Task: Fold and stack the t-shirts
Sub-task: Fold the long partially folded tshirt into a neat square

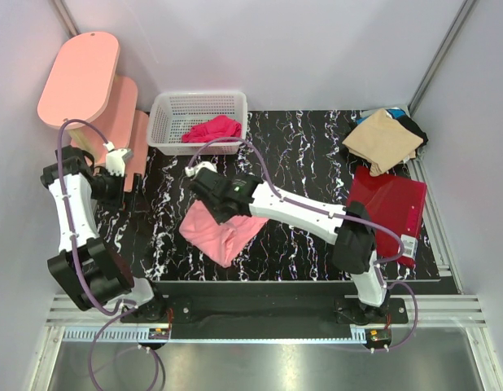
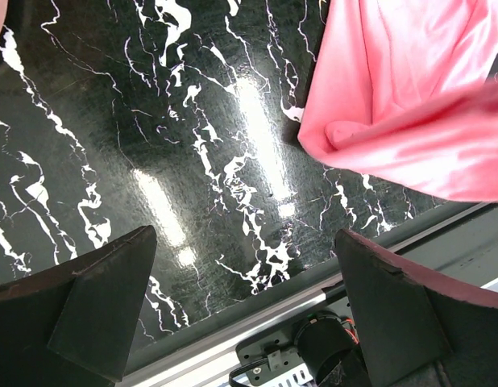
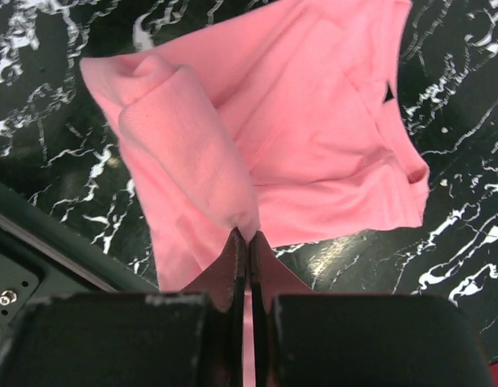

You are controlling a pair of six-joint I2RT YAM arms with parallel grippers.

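Glossy black table (image 1: pixel 300 147) with white marble veining, grey walls around it, metal rail (image 1: pixel 260 314) along the near edge.

Left gripper (image 2: pixel 245 242): jaws spread wide, nothing between them, above bare tabletop on the left side.

Right gripper (image 3: pixel 245 238): jaws pressed together, pinching a rolled fold of the pink shirt (image 3: pixel 313 145). The pinched part is lifted and the rest drapes down to the table.

Pink shirt sits front-centre. Soft matte salmon knit, crumpled into a rough wedge, hem stitching visible at one edge.

Dark red folder or box is at the right edge, a flat rectangle, with a white tag (image 1: pixel 410 244) at its near corner.

Tan shirt (image 1: pixel 383 140) is just behind it in the far right corner, loosely folded, lying on a black shirt (image 1: pixel 414 130) that only shows at the edges.

White plastic lattice basket (image 1: pixel 166 122) is far centre-left, with a bunched magenta cloth (image 1: pixel 212 129) inside.

Pink rounded boards (image 1: pixel 80 77) are in the far left corner.
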